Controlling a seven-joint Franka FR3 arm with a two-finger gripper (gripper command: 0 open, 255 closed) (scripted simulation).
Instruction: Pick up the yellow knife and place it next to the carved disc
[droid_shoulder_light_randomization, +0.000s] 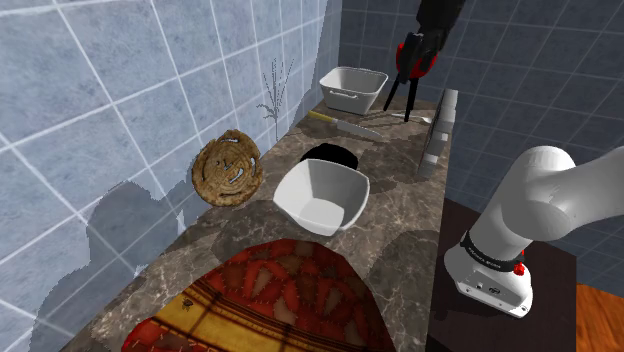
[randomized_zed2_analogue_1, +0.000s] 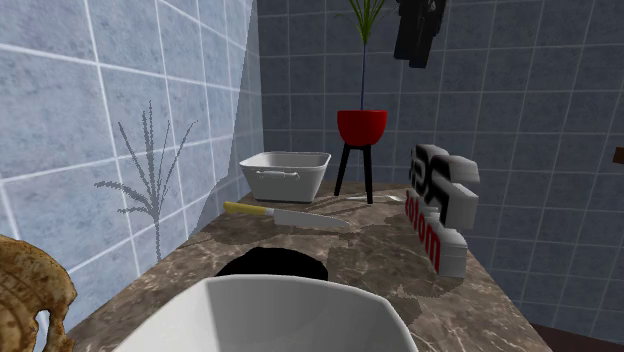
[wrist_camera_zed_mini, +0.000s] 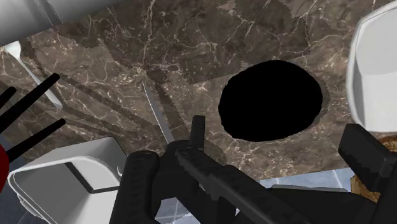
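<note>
The knife (droid_shoulder_light_randomization: 340, 124) lies flat on the brown marble counter (droid_shoulder_light_randomization: 400, 215), its yellow handle (randomized_zed2_analogue_1: 245, 209) pointing at the tiled wall and its blade (wrist_camera_zed_mini: 157, 113) toward the counter's open edge. The carved disc (droid_shoulder_light_randomization: 228, 168), brown and round, leans against the wall farther along, beyond a black round patch (droid_shoulder_light_randomization: 331, 155) and beside a white bowl (droid_shoulder_light_randomization: 322, 195). My gripper (droid_shoulder_light_randomization: 437, 18) hangs high above the knife's end of the counter, also at the top of the second exterior view (randomized_zed2_analogue_1: 415, 32). In the wrist view its fingers (wrist_camera_zed_mini: 137, 184) stand apart, open, with nothing held.
A white basin (droid_shoulder_light_randomization: 353, 88) and a red pot on black legs (randomized_zed2_analogue_1: 361, 126) stand behind the knife. A grey sign with red letters (randomized_zed2_analogue_1: 440, 205) lines the counter's open edge. A large red patterned cushion (droid_shoulder_light_randomization: 270, 300) fills the near end.
</note>
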